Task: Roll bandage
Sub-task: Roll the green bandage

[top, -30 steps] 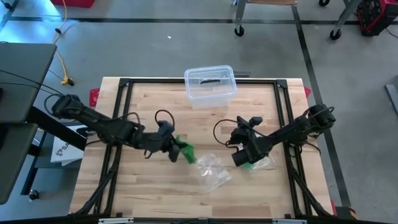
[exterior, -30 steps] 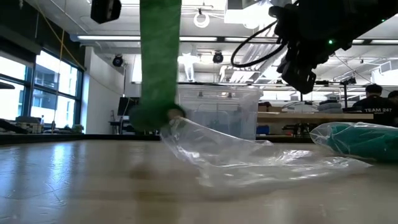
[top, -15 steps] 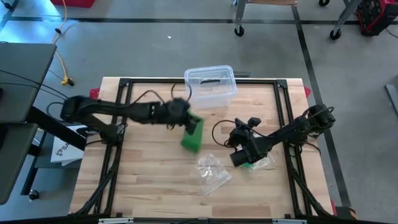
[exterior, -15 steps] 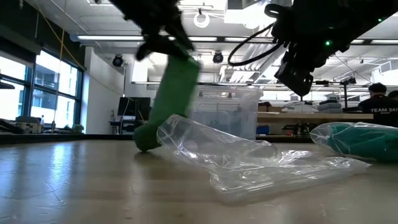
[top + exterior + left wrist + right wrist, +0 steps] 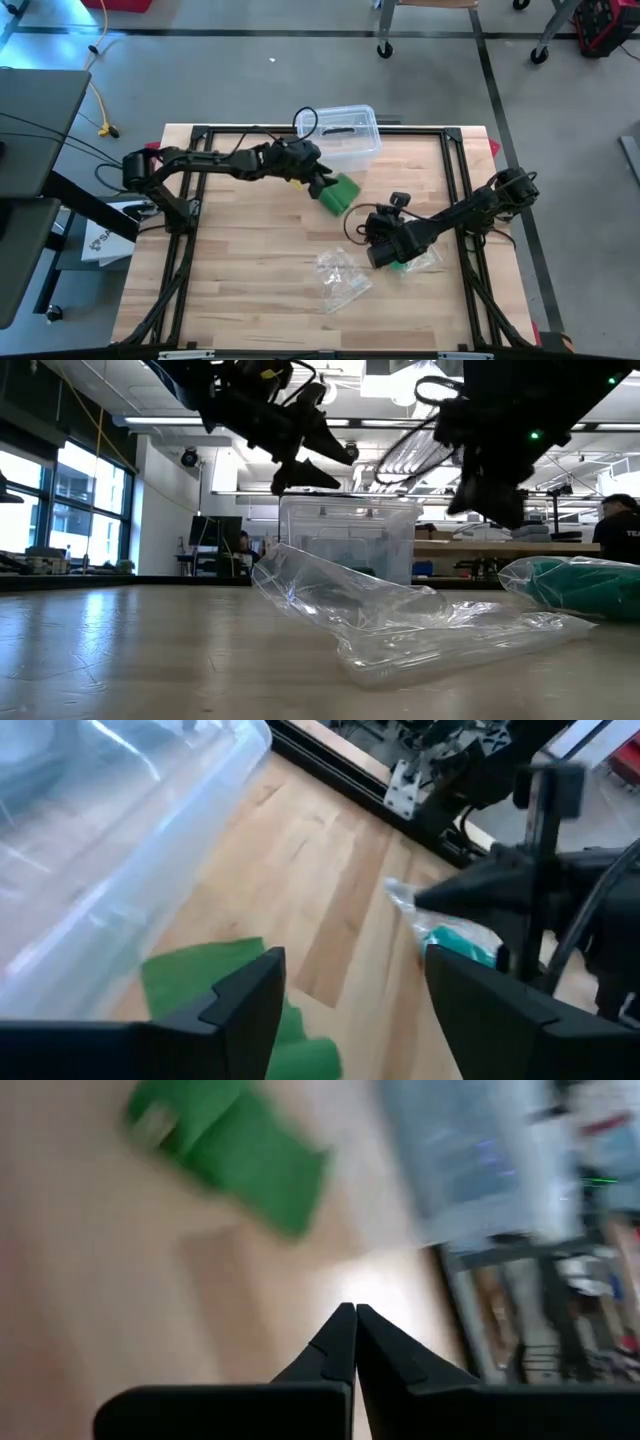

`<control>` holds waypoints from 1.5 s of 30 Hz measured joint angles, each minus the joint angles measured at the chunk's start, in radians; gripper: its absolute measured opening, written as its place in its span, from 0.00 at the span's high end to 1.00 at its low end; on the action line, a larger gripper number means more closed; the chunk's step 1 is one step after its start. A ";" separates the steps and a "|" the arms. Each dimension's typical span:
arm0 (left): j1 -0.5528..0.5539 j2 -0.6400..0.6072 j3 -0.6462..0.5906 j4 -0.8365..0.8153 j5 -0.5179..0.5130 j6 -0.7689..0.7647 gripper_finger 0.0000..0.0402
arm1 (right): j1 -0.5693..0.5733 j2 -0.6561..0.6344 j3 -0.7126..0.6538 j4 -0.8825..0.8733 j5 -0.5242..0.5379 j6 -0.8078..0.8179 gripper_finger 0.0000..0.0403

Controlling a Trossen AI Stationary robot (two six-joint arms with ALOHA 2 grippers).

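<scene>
Since a second ago the left gripper [image 5: 322, 180] has swung from the middle of the tabletop [image 5: 240, 280] up toward the clear plastic bin [image 5: 340, 135] at the far edge, carrying the green bandage [image 5: 340, 192] with it, and its jaws have gone from clenched to spread wide. The bandage now lies released just beside those jaws, near the bin's front wall and apart from the crumpled plastic wrapper [image 5: 342, 275] lower down. In the left wrist view the green strip [image 5: 205, 982] shows between and beyond the two open fingers, loose and partly unwound.

The right gripper [image 5: 378, 252] hovers over the teal packet [image 5: 415, 262] with its jaws pinched together, grasping nothing that I can see.

To roll well from here, I judge one arm should pin the free end flat on the wood while the other takes the rolled core and turns it along the strip, keeping the edges aligned. The bin's closeness leaves little room, so dragging the bandage toward the open middle first would likely help.
</scene>
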 joint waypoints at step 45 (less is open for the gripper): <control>-0.123 0.304 -0.169 0.390 -0.169 0.375 0.46 | -0.512 0.080 -0.273 1.106 -0.700 -0.133 0.63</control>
